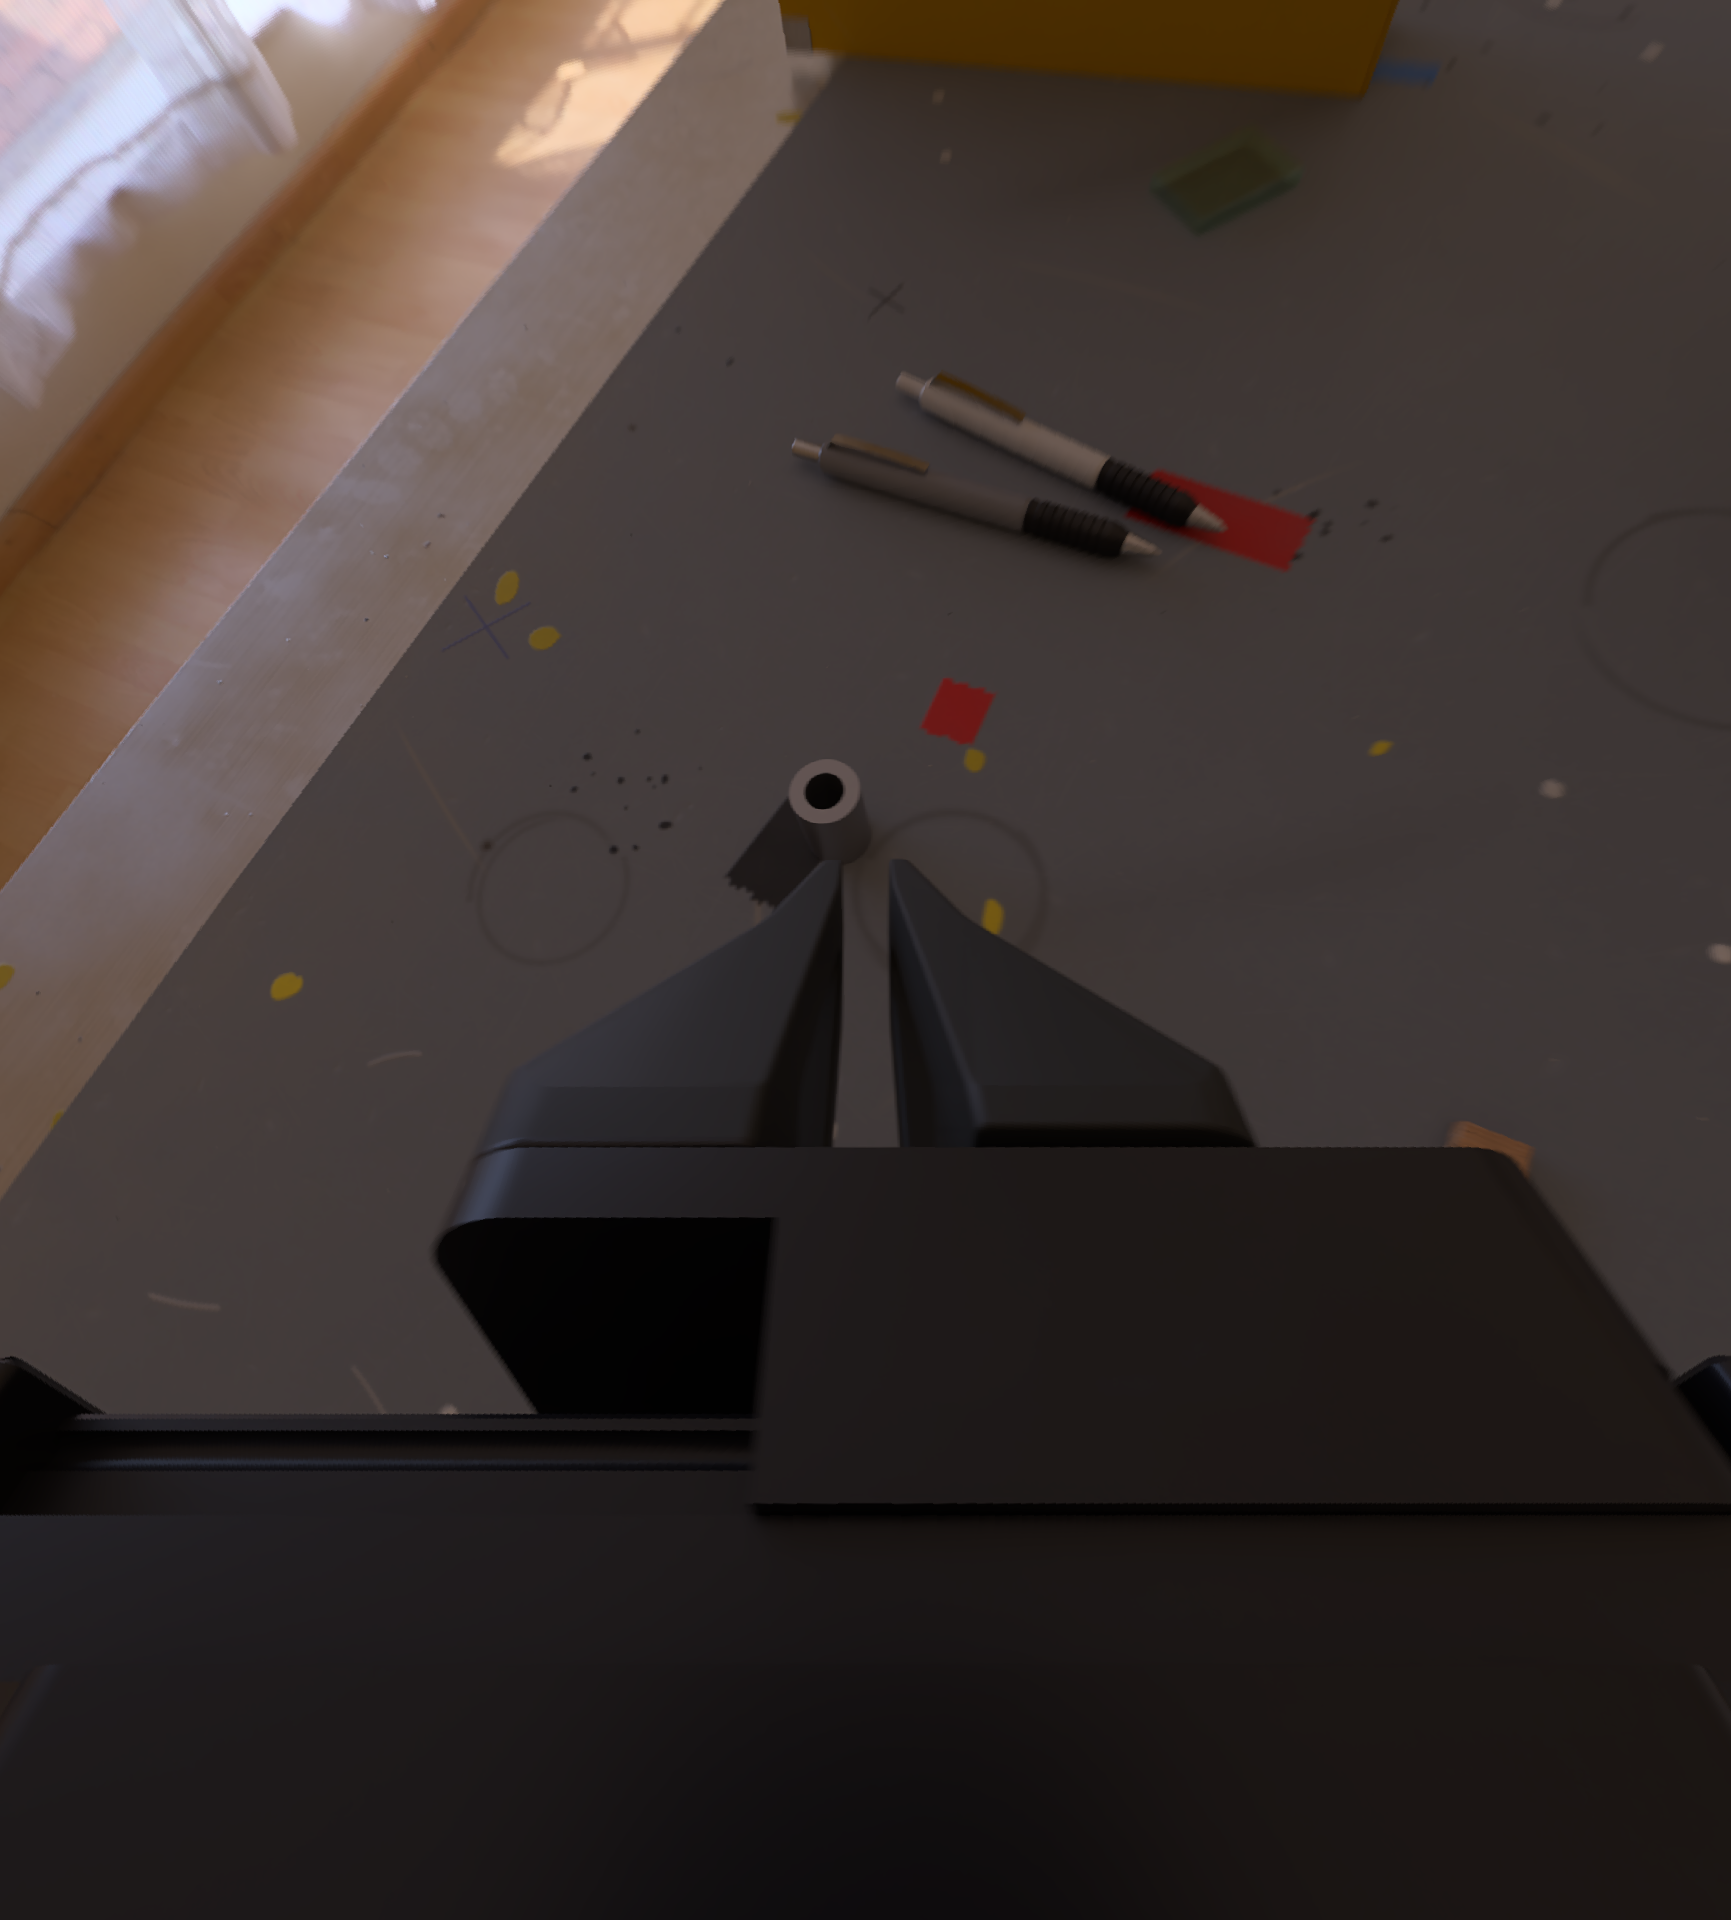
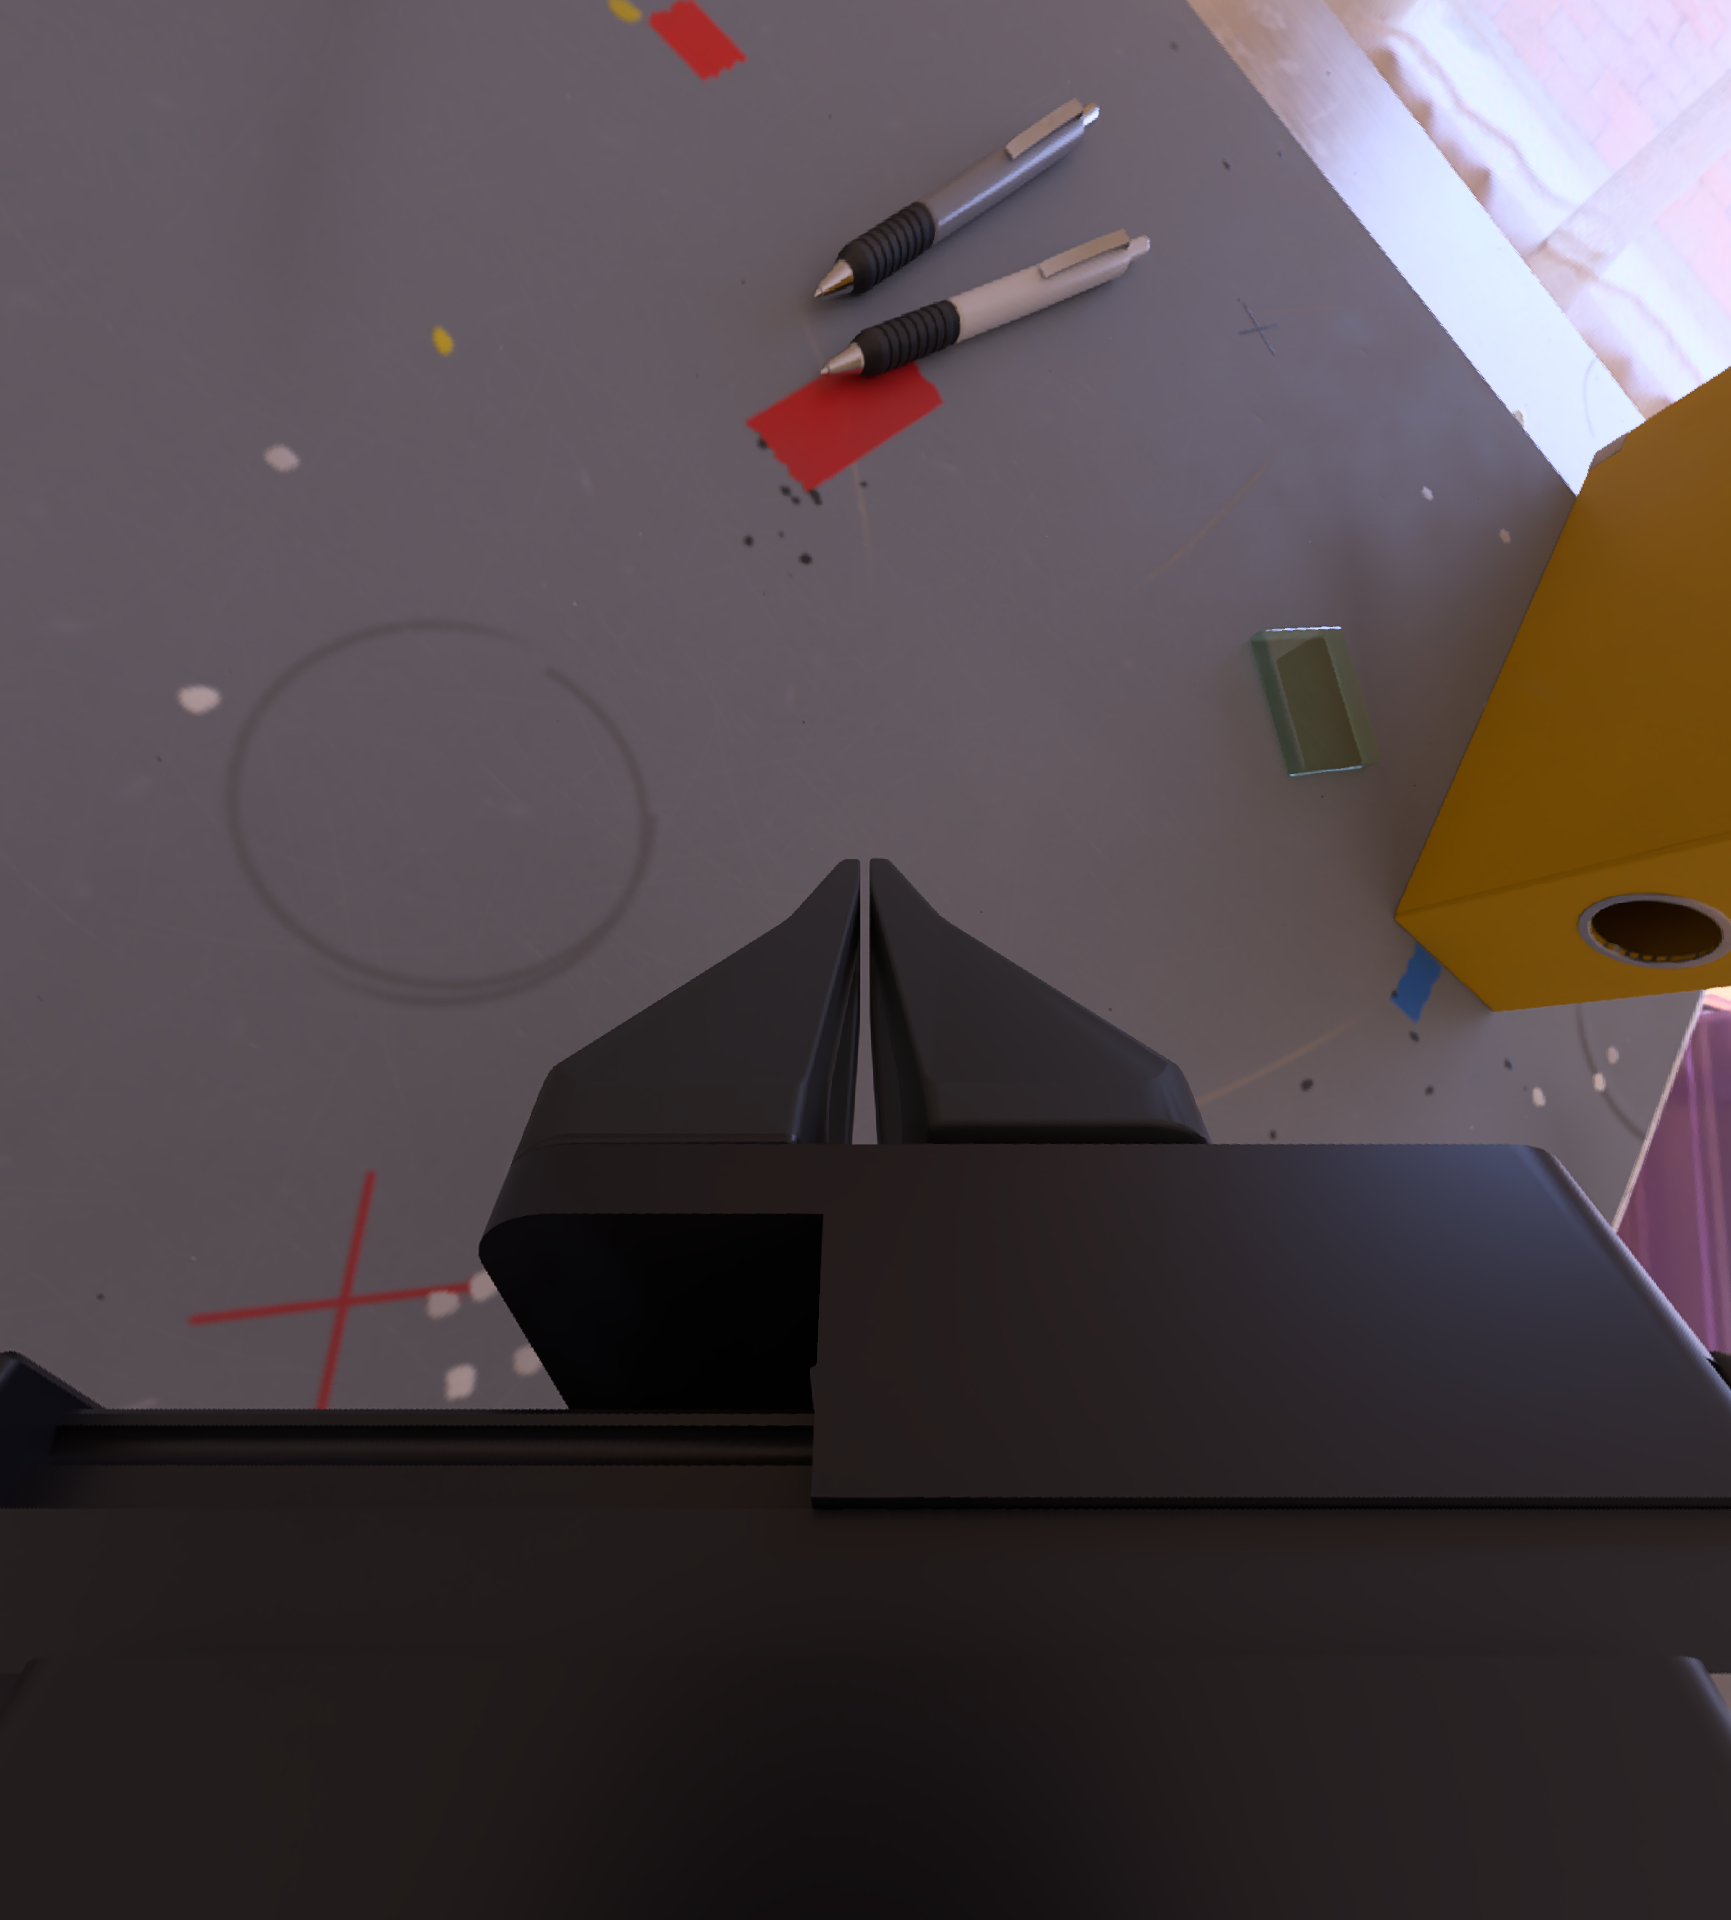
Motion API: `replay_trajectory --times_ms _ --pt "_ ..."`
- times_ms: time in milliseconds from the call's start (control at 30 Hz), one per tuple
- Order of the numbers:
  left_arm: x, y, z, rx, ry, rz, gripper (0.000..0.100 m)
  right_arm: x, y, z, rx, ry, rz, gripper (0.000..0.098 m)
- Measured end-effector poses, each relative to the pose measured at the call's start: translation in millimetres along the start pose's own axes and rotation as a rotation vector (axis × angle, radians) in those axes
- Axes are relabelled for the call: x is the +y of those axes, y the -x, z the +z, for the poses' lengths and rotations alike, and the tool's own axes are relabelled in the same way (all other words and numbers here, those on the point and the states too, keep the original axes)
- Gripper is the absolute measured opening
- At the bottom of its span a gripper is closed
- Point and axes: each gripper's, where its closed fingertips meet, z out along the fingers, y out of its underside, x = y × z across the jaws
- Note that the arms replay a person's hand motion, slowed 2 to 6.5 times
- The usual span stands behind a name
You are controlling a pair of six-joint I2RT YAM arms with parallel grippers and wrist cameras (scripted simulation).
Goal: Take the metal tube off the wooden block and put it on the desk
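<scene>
Left claw (image 1: pixel 866 868) hangs over the grey counter (image 1: pixel 1360 935) with a narrow gap between its fingers and nothing in it. The tube (image 1: pixel 826 808) stands upright on the counter just beyond the fingertips, at 11 o'clock from them, its open bore facing the camera; its foot is hidden behind the left fingertip, so whether they touch is unclear. A dark strip of tape (image 1: pixel 773 862) lies at the tube's 8 o'clock. The block (image 1: pixel 1495 1138) shows only as a tan corner behind the claw body, at 4 o'clock from the tube; the rest is cut off.

Farther out at 1 o'clock lie two pens (image 1: pixel 986 499), the farther one's tip resting over red tape (image 1: pixel 1245 520). A small red square (image 1: pixel 957 711) sits between the pens and the tube.

Right claw (image 2: pixel 864 862) is closed, fingers almost touching, holding nothing. At its 2 o'clock lies a green eraser (image 2: pixel 1313 701), and beyond it a yellow box (image 2: pixel 1671 675) with a round hole, cut off by the frame edge. No writing is readable.
</scene>
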Motion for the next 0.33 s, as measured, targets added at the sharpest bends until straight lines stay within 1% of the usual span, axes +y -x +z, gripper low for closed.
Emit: replay_trajectory --times_ms 33,67,167,333 --pt "-1 -5 -8 -0.006 -0.023 -0.009 0.003 -1 0 0 0.002 -0.007 0.019 0.0012" --pt "0 -9 -14 -0.012 -0.04 -0.019 0.0 -2 0 0 0.005 -0.013 0.035 0.001" --pt "5 -22 -32 -0.031 -0.068 -0.049 0.001 -7 2 0 0.009 -0.033 0.076 0.0008" --pt "27 -39 -52 -0.071 -0.058 -0.103 0.001 -17 11 0 -0.003 -0.069 0.137 0.0008"
